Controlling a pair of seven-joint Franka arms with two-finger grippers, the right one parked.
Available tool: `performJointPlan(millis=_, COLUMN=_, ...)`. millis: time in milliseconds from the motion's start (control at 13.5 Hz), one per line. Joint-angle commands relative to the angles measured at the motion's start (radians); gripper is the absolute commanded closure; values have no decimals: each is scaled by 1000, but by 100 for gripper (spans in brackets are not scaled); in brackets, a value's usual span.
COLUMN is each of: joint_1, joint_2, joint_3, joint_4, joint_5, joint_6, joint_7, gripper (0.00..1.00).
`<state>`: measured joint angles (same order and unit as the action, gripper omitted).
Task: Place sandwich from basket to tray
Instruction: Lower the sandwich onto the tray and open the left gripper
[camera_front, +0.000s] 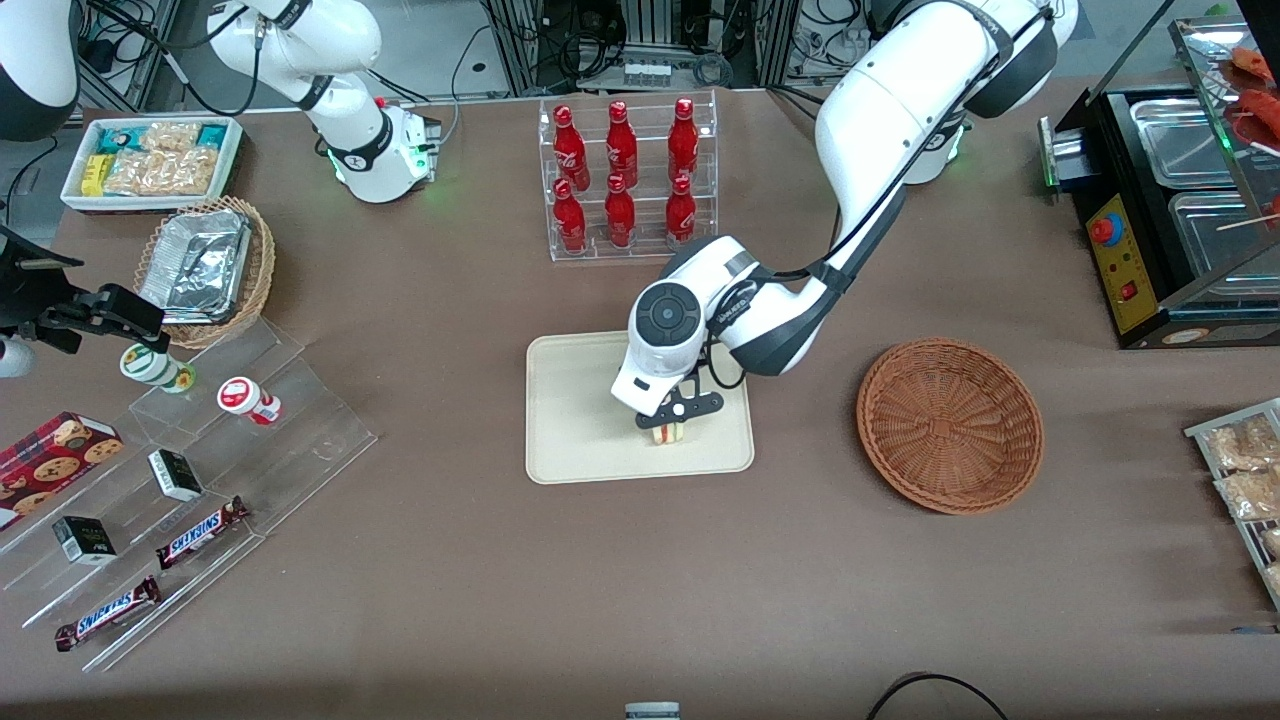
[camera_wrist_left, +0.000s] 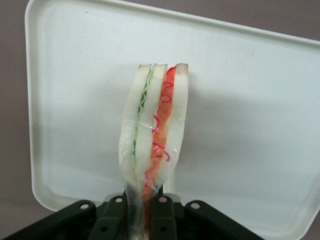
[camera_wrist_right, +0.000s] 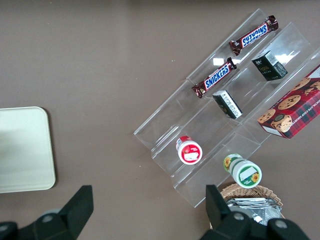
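Note:
My left gripper (camera_front: 668, 420) hangs over the cream tray (camera_front: 570, 440), shut on the sandwich (camera_front: 666, 433). In the left wrist view the clear-wrapped sandwich (camera_wrist_left: 156, 125) stands on edge between my dark fingers (camera_wrist_left: 116, 215), its green and red filling layers showing, with the tray (camera_wrist_left: 250, 100) right beneath it. I cannot tell whether the sandwich touches the tray. The reddish-brown wicker basket (camera_front: 950, 425) sits beside the tray toward the working arm's end of the table, with nothing in it.
A clear rack of red bottles (camera_front: 625, 180) stands farther from the front camera than the tray. Toward the parked arm's end lie a clear stepped shelf (camera_front: 200, 480) with snack bars and cups, a tan basket of foil containers (camera_front: 205, 270) and a white snack bin (camera_front: 150, 160). A black warmer (camera_front: 1170, 210) stands at the working arm's end.

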<state>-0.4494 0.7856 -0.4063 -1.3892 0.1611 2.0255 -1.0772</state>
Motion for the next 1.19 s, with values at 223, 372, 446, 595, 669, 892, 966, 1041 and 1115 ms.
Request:
performJointPlan(millis=223, joint_1=-23, joint_2=43, joint_3=7, joint_4=45, joint_5=21, joint_6=27, joint_7=-67, gripper=100)
performJointPlan(millis=372, joint_1=-23, joint_2=50, joint_3=7, joint_4=45, joint_5=20, joint_6=33, joint_7=-67, gripper=100)
performJointPlan(millis=446, joint_1=-23, joint_2=52, joint_3=7, joint_4=45, joint_5=20, joint_6=33, joint_7=-66, gripper=100)
performJointPlan(millis=595, joint_1=-23, joint_2=56, joint_3=7, joint_4=45, joint_5=20, joint_6=35, joint_7=-61, gripper=94)
performJointPlan(millis=669, joint_1=-23, joint_2=58, joint_3=7, joint_4=45, joint_5=20, joint_6=35, joint_7=-55, gripper=74)
performJointPlan(millis=892, joint_1=-23, joint_2=61, joint_3=7, joint_4=45, joint_5=21, joint_6=35, joint_7=-49, gripper=0)
performJointPlan(millis=966, joint_1=-23, joint_2=61, joint_3=7, joint_4=45, joint_5=20, joint_6=35, joint_7=-50, gripper=0)
performJointPlan(millis=1041, joint_1=-23, joint_2=58, joint_3=7, joint_4=45, joint_5=20, joint_6=35, joint_7=-53, gripper=0)
performJointPlan(millis=1115, joint_1=-23, joint_2=50, joint_3=7, joint_4=47, joint_5=20, joint_6=33, joint_7=-55, gripper=0)
